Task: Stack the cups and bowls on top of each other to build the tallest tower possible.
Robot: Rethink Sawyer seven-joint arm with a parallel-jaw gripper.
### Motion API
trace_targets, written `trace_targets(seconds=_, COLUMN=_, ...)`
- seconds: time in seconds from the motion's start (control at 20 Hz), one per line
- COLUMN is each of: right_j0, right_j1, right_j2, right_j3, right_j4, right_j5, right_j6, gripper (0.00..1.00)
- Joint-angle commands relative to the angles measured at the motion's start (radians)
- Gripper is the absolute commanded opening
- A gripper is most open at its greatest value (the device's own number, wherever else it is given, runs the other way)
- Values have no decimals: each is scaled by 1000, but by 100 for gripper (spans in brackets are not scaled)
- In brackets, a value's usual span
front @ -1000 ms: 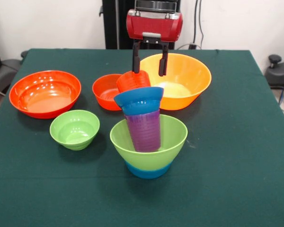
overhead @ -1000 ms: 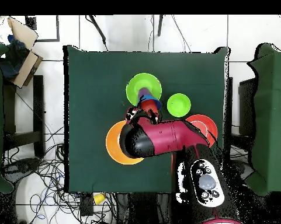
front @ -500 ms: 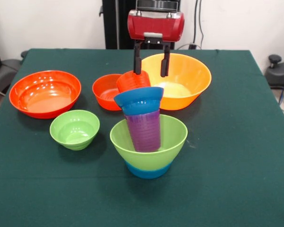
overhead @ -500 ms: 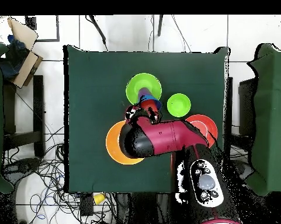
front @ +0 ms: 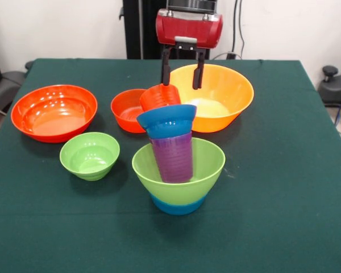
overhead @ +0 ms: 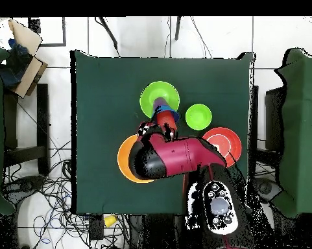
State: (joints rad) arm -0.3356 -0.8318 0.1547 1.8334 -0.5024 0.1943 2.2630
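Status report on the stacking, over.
Gripper open, empty, above the orange-red cup. Tower: purple cup, dark blue bowl on top, tilted. Nothing in the way.

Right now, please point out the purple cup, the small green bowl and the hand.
purple cup (front: 173, 160), front view, side wall.
small green bowl (front: 90, 153), front view, inner bottom.
hand (front: 182, 85), front view, midway between fingertips.

Bench (front: 284, 187) w/ dark green cloth. Directly on it: lg red-orange bowl (front: 54, 112) at front view's left, sm green bowl (front: 90, 154) just in front of it, med red-orange bowl (front: 127, 110) mid, lg yellow-orange bowl (front: 224, 94) beside that, light blue bowl (front: 177, 205) nearest camera, under a green bowl (front: 204, 165).
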Motion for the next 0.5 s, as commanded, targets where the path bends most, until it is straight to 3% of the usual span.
trace_targets(seconds=0.05, right_j0=2, right_j1=33, right_j2=-28, right_j3=91, right_j4=-62, right_j5=42, right_j6=1, gripper=100)
trace_targets(seconds=0.5, right_j0=-2, right_j1=45, right_j2=-62, right_j3=144, right_j4=-89, right_j5=-40, right_j6=14, gripper=100)
